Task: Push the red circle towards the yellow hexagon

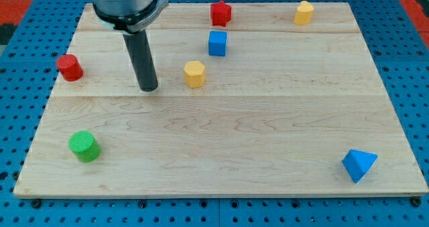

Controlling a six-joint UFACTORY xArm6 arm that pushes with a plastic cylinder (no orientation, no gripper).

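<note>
A single camera looks down at an angle on my whole board (221,180), my tip (149,89) at ten o'clock.

My tip (149,88) between red circle (69,67) and yellow hexagon (194,73)

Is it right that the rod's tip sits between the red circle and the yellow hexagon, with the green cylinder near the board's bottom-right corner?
Not quite. My tip does sit between the red circle and the yellow hexagon, but the green cylinder stands near the bottom-left corner, as the camera view shows. The bottom-right corner holds a blue triangular block.
</note>
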